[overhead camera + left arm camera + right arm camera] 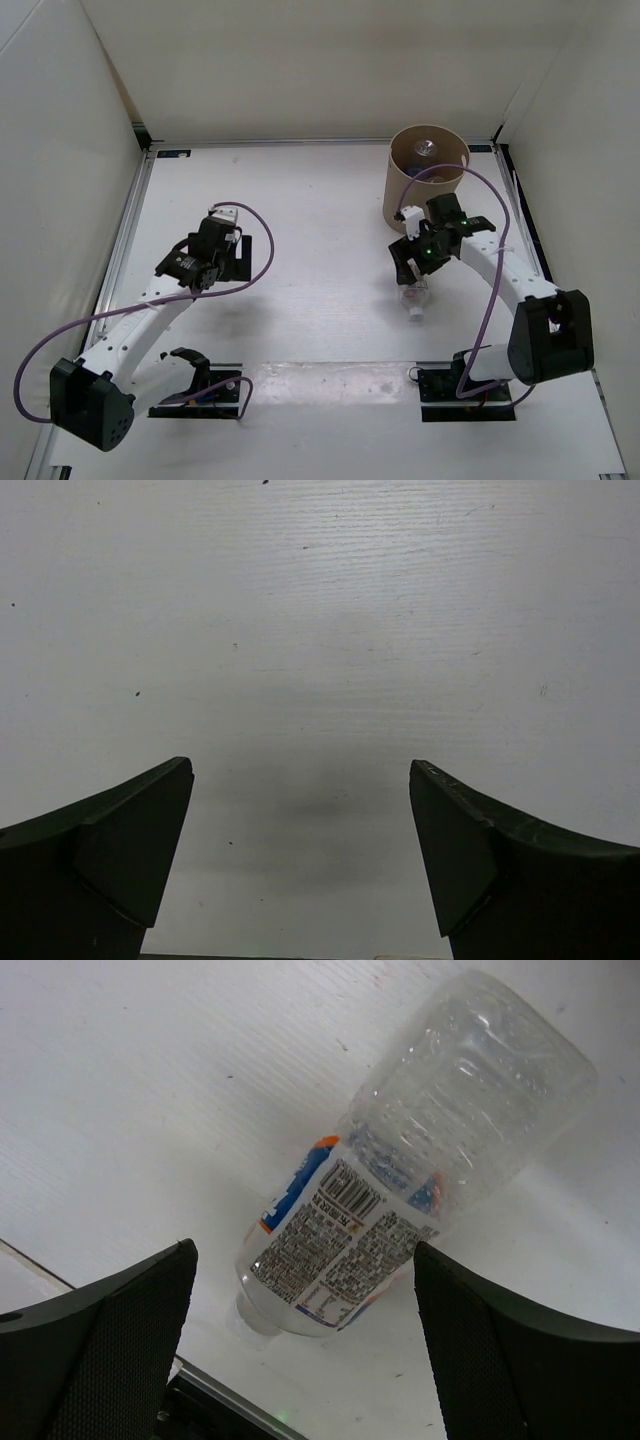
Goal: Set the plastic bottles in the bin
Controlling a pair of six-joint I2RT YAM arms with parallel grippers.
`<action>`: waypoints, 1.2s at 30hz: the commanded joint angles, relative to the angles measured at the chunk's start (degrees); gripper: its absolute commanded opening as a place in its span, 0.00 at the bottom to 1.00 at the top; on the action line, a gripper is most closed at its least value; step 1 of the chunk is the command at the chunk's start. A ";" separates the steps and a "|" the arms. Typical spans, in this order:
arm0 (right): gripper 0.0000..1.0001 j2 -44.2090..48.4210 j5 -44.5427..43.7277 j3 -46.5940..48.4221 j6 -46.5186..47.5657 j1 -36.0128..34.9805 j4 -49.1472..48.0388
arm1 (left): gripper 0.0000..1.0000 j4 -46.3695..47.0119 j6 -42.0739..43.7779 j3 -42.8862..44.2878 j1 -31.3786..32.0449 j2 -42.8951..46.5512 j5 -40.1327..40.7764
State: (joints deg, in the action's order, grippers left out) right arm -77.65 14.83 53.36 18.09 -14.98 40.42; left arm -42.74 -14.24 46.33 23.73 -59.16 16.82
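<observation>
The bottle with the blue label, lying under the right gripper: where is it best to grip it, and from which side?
Grip the labelled middle of the bottle, probably coming straight down from above. It lies on its side on the table, and the open right gripper hangs over that part, one finger on each side.

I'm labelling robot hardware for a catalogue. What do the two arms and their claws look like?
The left arm and right arm have white links and bulky black joint housings. A purple cable loops along each. The left claw and right claw each have two dark, wedge-shaped fingers; the right's inner faces carry a fine mesh texture. A green light glows near the right wrist.
</observation>
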 commanded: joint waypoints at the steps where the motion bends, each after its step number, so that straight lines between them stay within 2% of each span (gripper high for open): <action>1: 0.90 -1.19 0.91 2.62 -2.44 -2.33 -0.26 | 1.00 1.43 1.14 -0.36 -0.26 0.27 -0.91; 9: 0.90 -5.05 -7.35 2.97 -4.11 -2.60 -0.79 | 1.00 1.26 2.11 -0.97 -0.43 0.71 0.32; 14: 0.89 -6.37 -8.67 3.68 -4.20 -4.52 0.09 | 1.00 1.26 2.20 -1.15 -0.43 0.80 0.67; 18: 0.80 -6.99 -8.50 3.15 -1.83 -10.05 0.97 | 1.00 1.34 2.20 -1.15 -0.52 0.44 1.02; 21: 0.61 -7.61 -9.46 1.66 3.43 -16.71 1.76 | 1.00 1.17 2.20 -1.06 -0.87 0.09 1.20; 22: 0.59 -7.69 -9.82 1.66 3.45 -16.75 2.02 | 1.00 1.17 2.29 -0.98 -0.96 0.09 1.29; 24: 0.57 -7.87 -10.78 0.96 7.83 -21.65 2.73 | 1.00 1.08 2.29 -1.15 -1.14 0.09 1.29; 25: 0.53 -7.87 -11.40 0.17 11.32 -25.58 3.69 | 1.00 1.17 2.20 -0.98 -1.40 0.01 1.29; 30: 0.41 -8.39 -13.07 -1.07 16.10 -29.93 3.79 | 1.00 1.08 2.29 -1.24 -1.84 0.44 1.37; 32: 0.32 -9.27 -13.25 -0.54 16.72 -29.66 3.96 | 1.00 1.08 2.29 -1.32 -2.02 0.36 1.55; 34: 0.30 -9.89 -13.16 -0.10 18.73 -29.58 4.49 | 1.00 0.99 2.29 -1.33 -2.02 0.44 1.46; 36: 0.35 -10.77 -13.42 0.86 20.14 -30.01 4.84 | 1.00 1.08 2.46 -1.41 -2.02 0.71 1.55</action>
State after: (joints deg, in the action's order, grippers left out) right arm -85.27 2.46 54.98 33.78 -44.60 41.04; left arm -42.00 -12.43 45.34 22.00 -59.29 17.43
